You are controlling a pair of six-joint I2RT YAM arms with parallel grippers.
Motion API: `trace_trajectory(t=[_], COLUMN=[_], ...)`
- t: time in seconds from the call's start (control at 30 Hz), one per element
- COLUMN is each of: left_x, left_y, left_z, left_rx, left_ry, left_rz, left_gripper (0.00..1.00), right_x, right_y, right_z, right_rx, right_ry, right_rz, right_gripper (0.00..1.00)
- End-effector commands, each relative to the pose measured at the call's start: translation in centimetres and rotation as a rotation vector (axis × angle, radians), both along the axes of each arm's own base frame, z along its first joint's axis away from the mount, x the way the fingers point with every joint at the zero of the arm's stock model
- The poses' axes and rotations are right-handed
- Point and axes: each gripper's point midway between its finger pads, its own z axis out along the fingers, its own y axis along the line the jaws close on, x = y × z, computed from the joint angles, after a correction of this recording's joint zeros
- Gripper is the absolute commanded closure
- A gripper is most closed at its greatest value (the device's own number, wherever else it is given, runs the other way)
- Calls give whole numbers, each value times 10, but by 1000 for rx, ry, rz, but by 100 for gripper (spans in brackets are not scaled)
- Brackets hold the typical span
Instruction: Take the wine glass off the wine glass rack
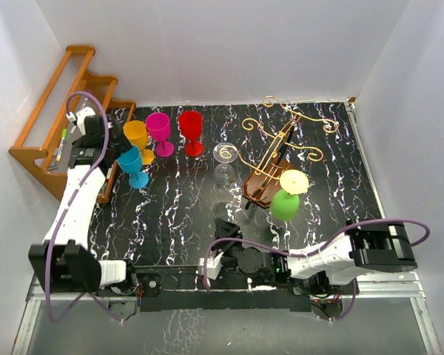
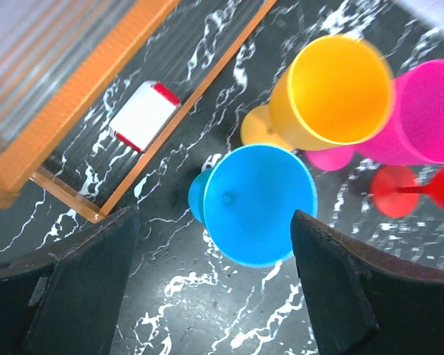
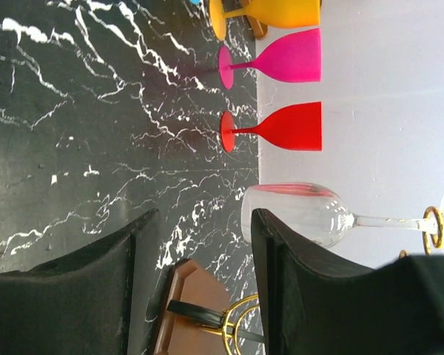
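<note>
The violin-shaped brown wine glass rack (image 1: 268,174) with gold wire arms stands right of centre; its base also shows in the right wrist view (image 3: 189,307). A clear wine glass (image 1: 224,154) hangs upside down from its left wire arm and shows in the right wrist view (image 3: 296,214). A green glass (image 1: 285,205) hangs at the rack's near end. My right gripper (image 1: 224,228) (image 3: 196,288) is open and empty, low near the front edge, facing the rack. My left gripper (image 1: 106,148) (image 2: 214,296) is open and empty above a blue glass (image 2: 259,203).
Blue (image 1: 131,164), orange (image 1: 137,137), magenta (image 1: 160,132) and red (image 1: 191,129) glasses stand upright at the back left. An orange-brown stepped shelf (image 1: 59,111) leans at the far left, with a white and red item (image 2: 144,115) within its frame. White walls enclose the table.
</note>
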Motion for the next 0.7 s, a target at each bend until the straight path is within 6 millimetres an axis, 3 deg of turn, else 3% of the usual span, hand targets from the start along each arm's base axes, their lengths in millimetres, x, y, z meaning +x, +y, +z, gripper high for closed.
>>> trace_trajectory(t=[0.0, 0.1, 0.2, 0.33, 0.5, 0.67], left_x=[-15, -27, -31, -26, -19, -12], left_y=[-3, -7, -15, -30, -41, -51], left_z=[56, 68, 68, 64, 60, 55], left_rx=[-6, -18, -42, -82, -105, -134], left_ry=[-215, -291, -300, -323, -334, -340], left_rz=[-23, -37, -77, -149, -191, -230], left_gripper=[18, 19, 21, 21, 21, 22], right_x=[-4, -6, 3, 31, 99, 181], right_y=[22, 37, 49, 58, 40, -4], right_z=[47, 69, 100, 168, 259, 323], right_rx=[172, 209, 260, 395, 641, 905], right_ry=[58, 83, 122, 152, 226, 513], right_rz=[19, 49, 30, -75, -322, -427], right_gripper=[46, 46, 46, 46, 47, 54])
